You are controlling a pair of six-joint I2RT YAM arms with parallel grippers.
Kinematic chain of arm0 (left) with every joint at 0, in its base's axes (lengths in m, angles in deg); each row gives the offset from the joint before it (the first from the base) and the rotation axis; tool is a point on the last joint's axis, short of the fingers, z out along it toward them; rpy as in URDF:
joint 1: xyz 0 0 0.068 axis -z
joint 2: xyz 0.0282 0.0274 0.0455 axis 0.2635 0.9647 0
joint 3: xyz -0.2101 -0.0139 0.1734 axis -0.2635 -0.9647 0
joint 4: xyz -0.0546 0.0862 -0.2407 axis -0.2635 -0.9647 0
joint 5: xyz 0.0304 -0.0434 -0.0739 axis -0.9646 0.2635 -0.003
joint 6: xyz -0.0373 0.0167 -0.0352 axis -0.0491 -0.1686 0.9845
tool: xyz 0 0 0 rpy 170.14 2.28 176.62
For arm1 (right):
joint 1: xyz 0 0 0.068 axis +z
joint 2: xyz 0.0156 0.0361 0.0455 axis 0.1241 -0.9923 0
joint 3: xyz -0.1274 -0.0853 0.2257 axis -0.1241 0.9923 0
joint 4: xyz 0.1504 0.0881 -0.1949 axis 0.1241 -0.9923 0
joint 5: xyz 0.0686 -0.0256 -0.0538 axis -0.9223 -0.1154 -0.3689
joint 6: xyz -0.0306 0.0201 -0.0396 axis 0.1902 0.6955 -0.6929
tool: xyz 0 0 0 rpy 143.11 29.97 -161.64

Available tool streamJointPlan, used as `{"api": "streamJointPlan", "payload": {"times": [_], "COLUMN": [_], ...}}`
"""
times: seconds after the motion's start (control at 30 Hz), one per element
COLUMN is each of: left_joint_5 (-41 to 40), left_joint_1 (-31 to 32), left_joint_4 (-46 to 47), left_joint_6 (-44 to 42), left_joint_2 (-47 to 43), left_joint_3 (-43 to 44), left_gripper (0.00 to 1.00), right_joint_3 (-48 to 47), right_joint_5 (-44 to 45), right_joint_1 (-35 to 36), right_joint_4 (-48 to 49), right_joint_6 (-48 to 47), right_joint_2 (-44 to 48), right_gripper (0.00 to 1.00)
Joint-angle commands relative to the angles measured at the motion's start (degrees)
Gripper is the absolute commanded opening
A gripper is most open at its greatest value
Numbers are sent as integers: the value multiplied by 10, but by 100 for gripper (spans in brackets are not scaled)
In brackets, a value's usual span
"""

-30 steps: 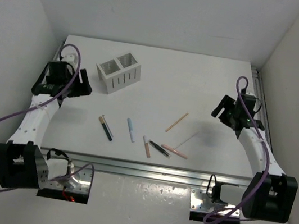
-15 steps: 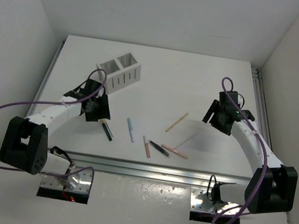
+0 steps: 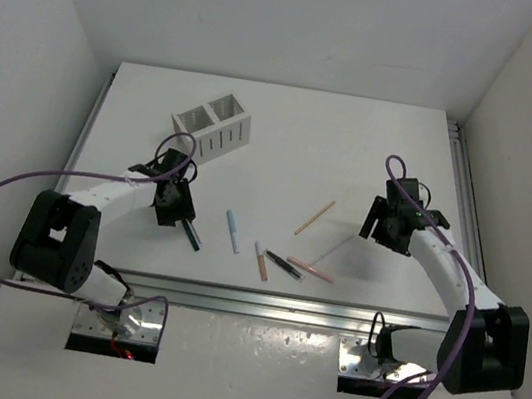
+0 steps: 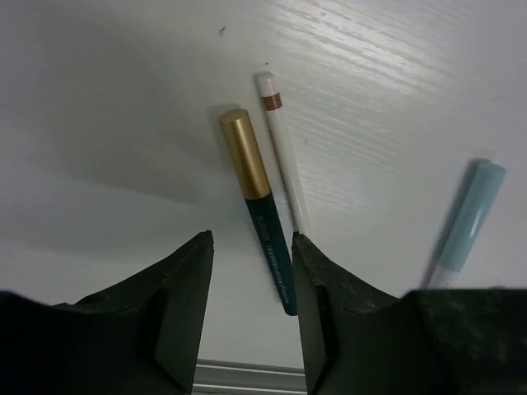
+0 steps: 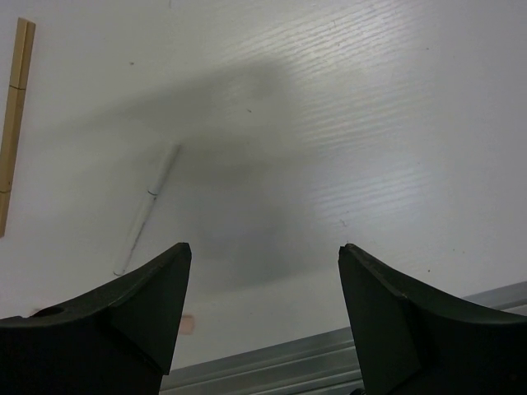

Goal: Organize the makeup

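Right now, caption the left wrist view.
Open left gripper over gold-capped teal stick, white pencil alongside, pale blue stick to the right.

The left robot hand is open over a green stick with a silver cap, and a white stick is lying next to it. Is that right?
Almost. The cap is gold, not silver. The left wrist view shows it: the left gripper is open over the green stick with a gold cap, and the white stick lies next to it.
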Motion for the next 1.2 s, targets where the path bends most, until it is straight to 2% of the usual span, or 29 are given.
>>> {"api": "streamJointPlan", "payload": {"times": [0.0,0.43,0.53,0.63,0.73,0.77,0.8,0.83,0.97,1.07,1.17], "left_joint_5": [-36,-51,-62,-68,-79,-79,-79,-79,-100,-100,-106], "left_joint_1": [6,6,-5,-15,-26,-26,-32,-37,-49,-56,-81], "left_joint_4": [1,15,29,29,34,39,39,31,-17,-74,-83], "left_joint_6": [5,13,13,8,3,-3,-11,-11,-52,-100,-148], "left_joint_2": [15,43,49,49,49,42,35,35,20,6,-29], "left_joint_3": [-2,-42,-48,-58,-75,-80,-80,-80,-22,71,157], "left_gripper": [48,37,30,28,15,5,0,0,0,0,0], "right_joint_3": [29,44,43,38,33,30,29,25,20,16,25], "right_joint_5": [16,38,42,47,48,49,49,47,40,29,15], "right_joint_1": [3,2,1,0,0,0,0,0,0,0,0], "right_joint_4": [14,21,23,26,31,31,33,33,44,65,98], "right_joint_6": [-12,-27,-35,-45,-49,-50,-51,-52,-58,-68,-81], "right_joint_2": [33,52,51,50,47,46,45,45,45,45,56], "right_gripper": [73,73,73,73,73,73,73,73,73,72,72]}}
